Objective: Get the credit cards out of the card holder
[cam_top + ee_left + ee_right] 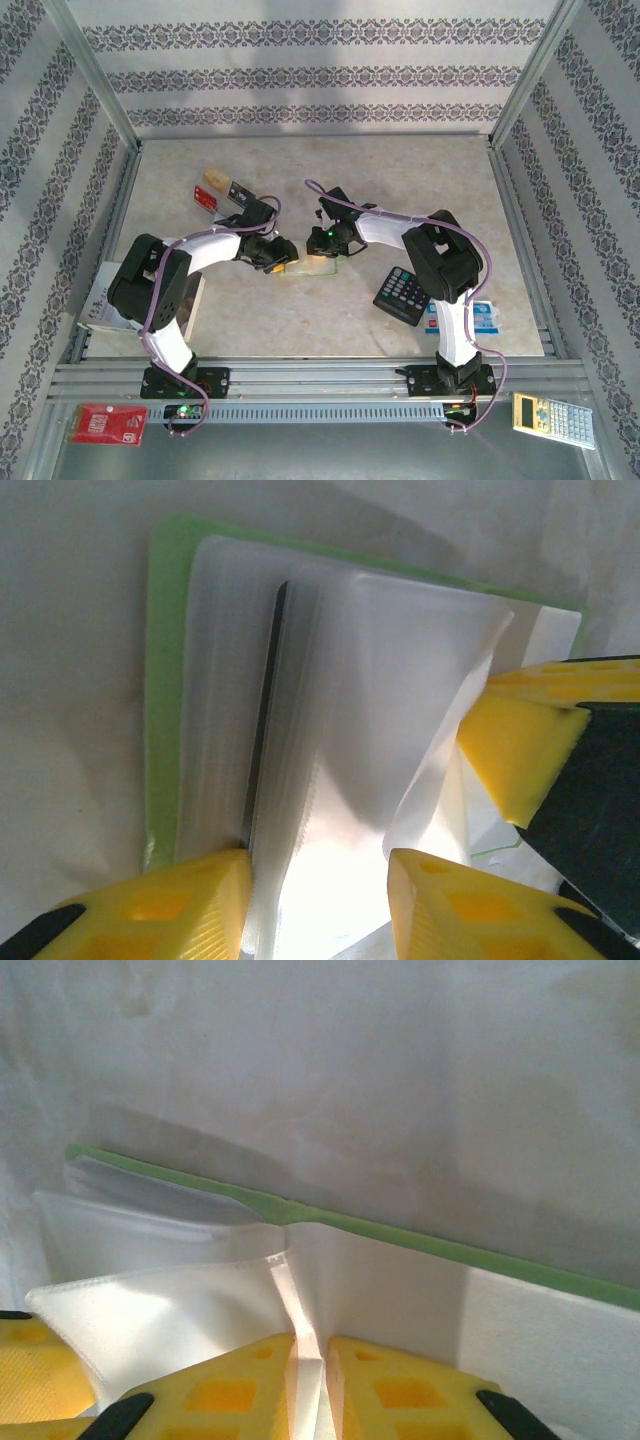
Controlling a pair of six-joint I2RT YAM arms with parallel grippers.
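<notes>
The card holder point(312, 268) lay open mid-table point(300, 325), between the arms. The right gripper point(312, 1348) was pinched on its cream flap. The left gripper point(315, 870) stood apart astride the clear sleeves, where a dark card edge point(264, 710) showed. A tan card point(214, 180) and a red card point(205, 198) lay far left

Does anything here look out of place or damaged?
Yes: a red packet and a pale calculator lie off the table, on the metal ledge below its near edge. Nothing looks spilled or broken.
</notes>
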